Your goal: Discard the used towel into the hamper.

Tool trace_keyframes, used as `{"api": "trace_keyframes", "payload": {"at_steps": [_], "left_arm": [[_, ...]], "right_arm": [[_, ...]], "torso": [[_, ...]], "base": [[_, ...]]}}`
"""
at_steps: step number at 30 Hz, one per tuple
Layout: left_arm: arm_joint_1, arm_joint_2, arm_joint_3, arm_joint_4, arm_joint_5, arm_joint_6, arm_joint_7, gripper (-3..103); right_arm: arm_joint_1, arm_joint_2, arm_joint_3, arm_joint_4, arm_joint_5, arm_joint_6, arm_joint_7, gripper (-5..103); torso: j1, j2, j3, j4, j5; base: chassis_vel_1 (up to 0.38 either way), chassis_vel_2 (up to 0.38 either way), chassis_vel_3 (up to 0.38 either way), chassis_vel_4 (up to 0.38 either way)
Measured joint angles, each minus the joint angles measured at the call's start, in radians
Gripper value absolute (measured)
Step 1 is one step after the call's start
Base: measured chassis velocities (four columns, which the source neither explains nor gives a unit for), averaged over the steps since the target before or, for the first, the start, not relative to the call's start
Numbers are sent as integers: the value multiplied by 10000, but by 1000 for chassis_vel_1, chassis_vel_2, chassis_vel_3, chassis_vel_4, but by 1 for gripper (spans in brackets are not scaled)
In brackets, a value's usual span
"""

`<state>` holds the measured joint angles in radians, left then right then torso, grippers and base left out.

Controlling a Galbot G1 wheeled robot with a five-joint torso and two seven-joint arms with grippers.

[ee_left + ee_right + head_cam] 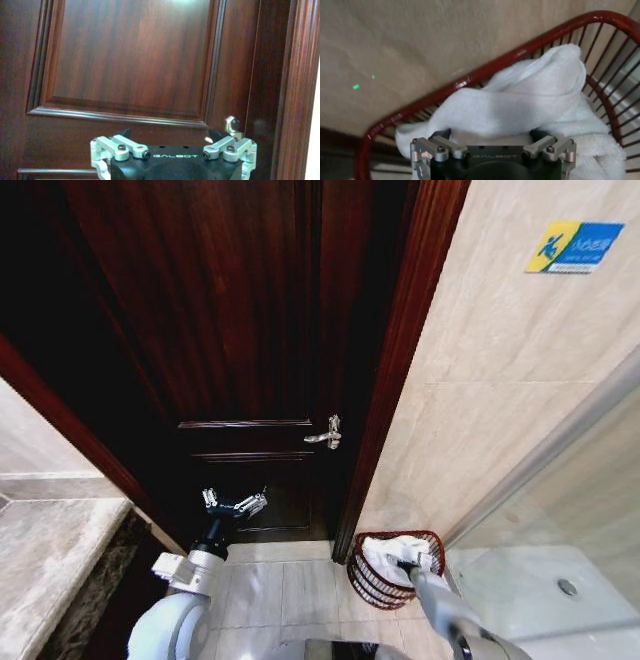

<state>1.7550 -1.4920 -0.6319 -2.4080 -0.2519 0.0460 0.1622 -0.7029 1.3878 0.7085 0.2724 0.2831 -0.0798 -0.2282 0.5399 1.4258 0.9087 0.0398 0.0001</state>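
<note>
Towel (392, 552) fills the hamper (372, 582), which stands on the tiled floor (280, 590) in the lower middle-right of the head view, in the corner between the dark wooden door (230, 350) and the beige wall (510, 380). The white cloth is heaped inside and rises a little above the red-brown rim. The right gripper (408, 564) is reached down into the hamper's mouth and sits against the towel; in the right wrist view its fingers (441, 134) are spread wide with the white folds bunched between and beyond them, the wire ribs curving around. The left gripper (234, 502) is held up at the lower left of the door, well apart from the hamper, its fingers splayed and holding nothing. A metal door handle (326, 434) shows mid-frame.
</note>
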Motion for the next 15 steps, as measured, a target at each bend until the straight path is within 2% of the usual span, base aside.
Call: {"api": "trace_keyframes", "payload": {"at_steps": [2,3,5,6,7,8,11,12,15], "left_arm": [[0,-1,0,0,0,0,0,100],[0,-1,0,0,0,0,0,100],[0,-1,0,0,0,1,0,100],[0,0,0,0,0,0,0,100],[0,0,0,0,0,0,0,100],[0,0,0,0,0,0,0,100],[0,-1,0,0,0,0,0,100],[0,-1,0,0,0,0,0,100],[-1,0,0,0,0,0,0,100]], "right_arm": [[-521,-76,-176,1072,78,-150,26,100],[-521,-76,-176,1072,78,-150,26,100],[-1759,-318,-394,2977,344,-556,-30,100],[-2430,-514,-525,4016,523,-739,-107,100],[-2430,-514,-525,4016,523,-739,-107,100],[-2921,-665,-591,4792,553,-802,-143,100],[-3949,-934,-692,6202,57,-670,-256,100],[-3949,-934,-692,6202,57,-670,-256,100],[-4159,-853,-672,6209,-941,-235,-484,100]], "torso": [[0,0,-1,9,4],[0,0,-1,9,4],[1,-1,0,2,8],[0,0,0,-10,6],[0,0,0,-10,6],[0,0,-1,-11,-4],[-4,1,-3,-6,0],[-4,1,-3,-6,0],[-3,1,-2,0,-3]], "base": [[0,0,0,0],[0,0,0,0],[0,0,0,0],[0,0,0,0],[0,0,0,0],[0,0,0,0],[0,0,0,0],[0,0,0,0],[0,0,0,0]]}}
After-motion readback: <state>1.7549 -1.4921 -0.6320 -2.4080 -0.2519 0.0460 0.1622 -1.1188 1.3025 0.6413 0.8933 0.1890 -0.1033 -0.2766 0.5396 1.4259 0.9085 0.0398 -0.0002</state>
